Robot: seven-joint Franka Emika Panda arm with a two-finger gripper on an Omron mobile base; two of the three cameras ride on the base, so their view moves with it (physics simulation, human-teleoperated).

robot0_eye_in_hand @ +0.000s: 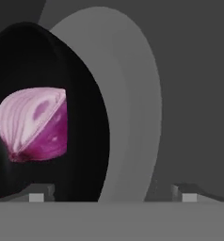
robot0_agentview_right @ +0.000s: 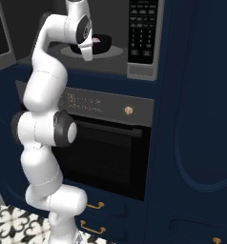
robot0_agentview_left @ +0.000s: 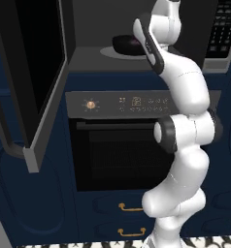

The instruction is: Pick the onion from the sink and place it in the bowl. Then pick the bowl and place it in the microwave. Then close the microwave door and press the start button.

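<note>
A: Nearest us, the microwave door [robot0_agentview_left: 37,82] hangs wide open on the left. What's the step?

B: By my reading, getting out cleanly. The bowl [robot0_agentview_left: 128,44] sits on the turntable [robot0_agentview_right: 113,50] inside the microwave [robot0_agentview_left: 90,55], with the onion [robot0_eye_in_hand: 34,124] in it. The gripper [robot0_eye_in_hand: 113,194] has its fingertips spread with nothing between them, released, right at the bowl's rim.

A: So how to do it well?

B: Draw the hand straight back without nudging the rim, clear the cavity fully, then swing round to the door's outer face and push it shut.

A: What do the views add?

B: The hand view shows the onion's cut face and purple skin. The right base view shows the keypad [robot0_agentview_right: 143,31], where I'd expect the start button.
</note>
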